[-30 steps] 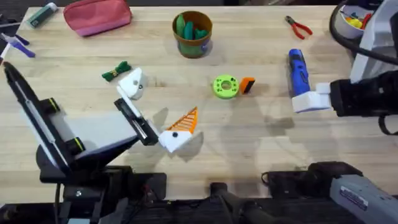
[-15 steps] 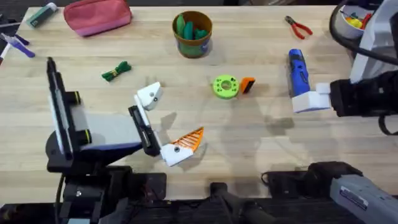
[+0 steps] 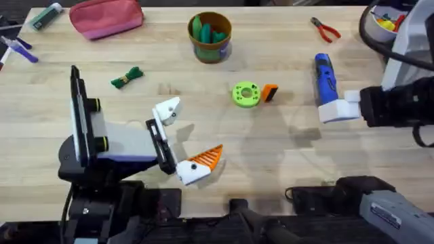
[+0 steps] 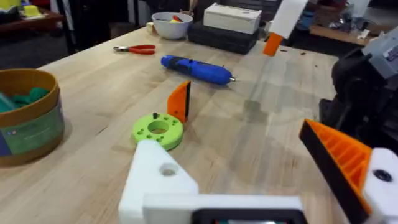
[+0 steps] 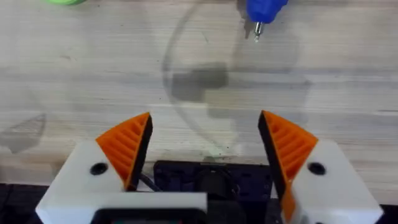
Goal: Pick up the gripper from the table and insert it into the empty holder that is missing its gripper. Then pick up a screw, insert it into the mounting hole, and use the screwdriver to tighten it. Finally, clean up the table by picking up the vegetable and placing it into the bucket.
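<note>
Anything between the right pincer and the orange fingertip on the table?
Nothing visible. Bare table lies between the right pincer and the orange fingertip. The green disc sits on the fingertip's far side, and the blue screwdriver lies off to the side of that path, close to the pincer.

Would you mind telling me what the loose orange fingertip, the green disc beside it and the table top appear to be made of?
The orange fingertip looks like matte plastic, possibly printed: flat colour, crisp wedge edges. The green disc also seems plastic, with a dull sheen and neat round holes. The table top looks like pale wood, likely butcher block, showing long grain lines and a smooth finish.
</note>
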`<state>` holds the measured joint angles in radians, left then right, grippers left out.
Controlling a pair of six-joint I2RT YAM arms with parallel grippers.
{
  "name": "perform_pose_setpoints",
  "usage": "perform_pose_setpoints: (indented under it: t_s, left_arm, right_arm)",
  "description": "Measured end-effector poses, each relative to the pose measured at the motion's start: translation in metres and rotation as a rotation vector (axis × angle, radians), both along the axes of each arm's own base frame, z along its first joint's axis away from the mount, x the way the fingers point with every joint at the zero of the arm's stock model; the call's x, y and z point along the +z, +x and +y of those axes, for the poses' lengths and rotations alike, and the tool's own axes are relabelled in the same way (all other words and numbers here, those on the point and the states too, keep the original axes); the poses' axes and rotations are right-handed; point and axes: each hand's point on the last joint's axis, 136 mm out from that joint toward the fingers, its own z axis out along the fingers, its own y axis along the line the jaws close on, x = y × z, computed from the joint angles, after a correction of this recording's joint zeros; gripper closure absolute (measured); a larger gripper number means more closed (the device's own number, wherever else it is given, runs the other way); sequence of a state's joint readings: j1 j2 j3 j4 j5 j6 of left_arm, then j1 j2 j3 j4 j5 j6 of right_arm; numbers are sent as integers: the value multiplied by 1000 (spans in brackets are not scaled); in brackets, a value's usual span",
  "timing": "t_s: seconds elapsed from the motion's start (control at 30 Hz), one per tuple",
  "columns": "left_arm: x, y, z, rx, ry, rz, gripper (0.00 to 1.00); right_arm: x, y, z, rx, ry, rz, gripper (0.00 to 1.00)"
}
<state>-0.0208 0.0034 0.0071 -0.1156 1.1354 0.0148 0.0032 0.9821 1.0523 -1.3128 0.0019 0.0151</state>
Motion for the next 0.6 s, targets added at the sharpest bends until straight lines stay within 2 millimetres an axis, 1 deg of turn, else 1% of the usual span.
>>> perform_pose_setpoints:
  t_s: [0.23, 0.6]
  left_arm:
    - [0, -5, -2, -35, 19, -49, 13]
    - [0, -8, -3, -50, 19, -52, 12]
  right_arm:
    - [0, 0, 0, 0, 0, 0, 7]
    - [0, 0, 0, 0, 0, 0, 8]
